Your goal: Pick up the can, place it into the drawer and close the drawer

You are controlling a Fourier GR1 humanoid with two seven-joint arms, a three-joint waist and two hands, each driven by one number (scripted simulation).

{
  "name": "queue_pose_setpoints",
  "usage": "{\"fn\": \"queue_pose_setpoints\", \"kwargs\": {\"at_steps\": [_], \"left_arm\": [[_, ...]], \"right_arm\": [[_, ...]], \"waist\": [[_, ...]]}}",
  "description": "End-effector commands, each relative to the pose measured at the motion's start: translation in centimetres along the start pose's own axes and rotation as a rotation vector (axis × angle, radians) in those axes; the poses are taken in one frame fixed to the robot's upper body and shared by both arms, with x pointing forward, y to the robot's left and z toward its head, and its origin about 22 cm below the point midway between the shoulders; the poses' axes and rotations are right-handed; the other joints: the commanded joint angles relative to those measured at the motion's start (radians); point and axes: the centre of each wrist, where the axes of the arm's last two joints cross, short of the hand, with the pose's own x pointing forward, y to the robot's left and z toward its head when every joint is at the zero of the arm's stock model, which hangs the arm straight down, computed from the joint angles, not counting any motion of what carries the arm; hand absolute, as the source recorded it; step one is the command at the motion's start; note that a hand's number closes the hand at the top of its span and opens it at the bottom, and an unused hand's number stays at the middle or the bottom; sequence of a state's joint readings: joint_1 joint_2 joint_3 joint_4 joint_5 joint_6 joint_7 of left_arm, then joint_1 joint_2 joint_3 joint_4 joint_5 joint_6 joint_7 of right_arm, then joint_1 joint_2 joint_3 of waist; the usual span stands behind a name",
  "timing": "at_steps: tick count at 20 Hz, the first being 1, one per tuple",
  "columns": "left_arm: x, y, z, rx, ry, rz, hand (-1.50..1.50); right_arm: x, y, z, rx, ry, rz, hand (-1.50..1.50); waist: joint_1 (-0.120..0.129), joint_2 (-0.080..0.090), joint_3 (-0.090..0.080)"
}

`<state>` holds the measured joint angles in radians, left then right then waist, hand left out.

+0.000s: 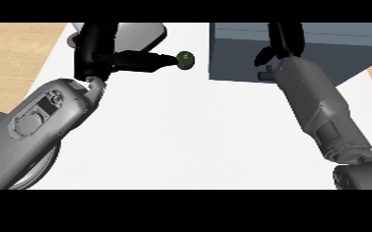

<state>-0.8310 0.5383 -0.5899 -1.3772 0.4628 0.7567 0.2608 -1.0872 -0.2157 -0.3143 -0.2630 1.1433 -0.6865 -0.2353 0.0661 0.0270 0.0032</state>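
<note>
Though near drawer (291, 49), can (186, 61) apart.

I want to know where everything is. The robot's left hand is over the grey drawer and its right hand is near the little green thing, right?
Swapped: the head view shows the right hand over the grey drawer, the left hand near the green thing.

A smooth white countertop (189, 137) fills most of the view, flat and evenly lit, with only faint soft shading across it. Along the left edge, beyond the white surface, runs a strip of pale wood-grain flooring (25, 64), warm tan with lighter streaks, reaching from the top of the scene down the side. A smaller wedge of the same tan wood shows at the far right edge. The light is diffuse, with no hard shadows.
</note>
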Motion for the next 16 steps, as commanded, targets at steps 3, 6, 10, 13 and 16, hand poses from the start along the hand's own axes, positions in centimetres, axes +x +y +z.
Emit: {"fn": "queue_pose_setpoints", "kwargs": {"at_steps": [3, 6, 10, 13, 16], "left_arm": [[-1.5, 0.7, 0.8, 0.008, 0.013, -0.010, -1.50], [-1.9, 0.5, 1.1, 0.017, 0.010, 0.000, -1.50], [-3.0, 1.1, 2.1, 0.007, 0.015, -0.001, -1.50], [-2.2, 2.4, 1.4, 0.030, 0.031, -0.005, -1.50], [-2.3, 2.5, 1.6, 0.046, 0.016, 0.004, -1.50]], "right_arm": [[4.0, -1.4, -2.6, -0.115, 0.040, -0.323, -1.50], [5.2, -1.5, -3.0, -0.115, 0.041, -0.429, -1.50], [3.6, -1.3, -2.4, -0.144, 0.095, -0.587, -1.50], [6.7, 0.0, -2.0, -0.111, 0.116, -0.718, -1.50], [5.1, -1.9, -3.4, -0.119, 0.109, -0.747, -1.50]], "waist": [[0.027, -0.002, 0.002], [0.016, -0.005, 0.001], [0.003, -0.010, 0.001], [-0.011, -0.018, -0.001], [-0.018, -0.016, -0.002]]}}
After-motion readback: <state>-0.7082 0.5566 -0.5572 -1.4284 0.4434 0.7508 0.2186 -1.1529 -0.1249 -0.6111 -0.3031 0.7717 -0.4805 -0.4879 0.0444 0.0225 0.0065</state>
